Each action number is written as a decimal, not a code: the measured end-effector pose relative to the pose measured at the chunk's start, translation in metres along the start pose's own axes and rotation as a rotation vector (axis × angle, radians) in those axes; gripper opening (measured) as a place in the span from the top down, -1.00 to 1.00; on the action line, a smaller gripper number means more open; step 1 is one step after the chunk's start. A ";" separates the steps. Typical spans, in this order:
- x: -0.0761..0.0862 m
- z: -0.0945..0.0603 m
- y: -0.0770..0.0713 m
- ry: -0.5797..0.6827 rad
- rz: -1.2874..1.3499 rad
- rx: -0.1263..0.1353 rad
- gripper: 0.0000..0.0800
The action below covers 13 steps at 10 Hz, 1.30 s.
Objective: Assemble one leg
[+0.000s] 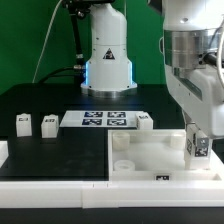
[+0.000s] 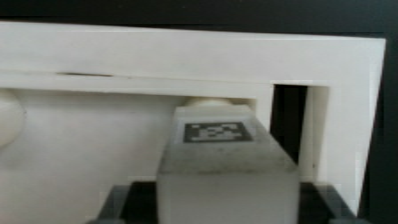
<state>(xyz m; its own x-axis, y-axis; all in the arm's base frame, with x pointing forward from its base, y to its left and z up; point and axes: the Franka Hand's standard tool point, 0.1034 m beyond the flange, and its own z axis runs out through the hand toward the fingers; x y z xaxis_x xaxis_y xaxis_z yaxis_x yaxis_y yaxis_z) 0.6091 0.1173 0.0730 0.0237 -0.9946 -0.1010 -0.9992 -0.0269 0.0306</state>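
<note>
My gripper (image 1: 198, 140) is shut on the leg (image 1: 200, 150), a small white block with a black-and-white tag. It holds the leg upright over the near right corner of the large flat white square piece (image 1: 150, 152). In the wrist view the leg (image 2: 217, 160) fills the gap between the dark fingers (image 2: 134, 205). Its tag faces the camera and its tip is next to a round socket (image 2: 210, 101) by the raised rim of the white piece (image 2: 160, 55). I cannot tell whether the tip touches the piece.
Two more small white legs (image 1: 22, 122) (image 1: 48, 123) stand on the black table at the exterior view's left, and a third (image 1: 145, 122) stands behind the white piece. The marker board (image 1: 105, 119) lies in front of the robot base. Round sockets (image 1: 122, 140) sit at the piece's corners.
</note>
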 end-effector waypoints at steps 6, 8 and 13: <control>-0.007 0.001 0.002 0.005 -0.542 -0.008 -0.61; -0.005 0.001 0.002 0.011 -0.849 -0.012 -0.62; -0.004 -0.001 -0.002 0.024 -1.451 -0.019 -0.62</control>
<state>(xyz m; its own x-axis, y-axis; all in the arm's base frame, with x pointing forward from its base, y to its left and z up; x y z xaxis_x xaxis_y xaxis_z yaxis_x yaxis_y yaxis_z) 0.6105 0.1214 0.0747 0.9950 -0.0929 -0.0375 -0.0953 -0.9931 -0.0689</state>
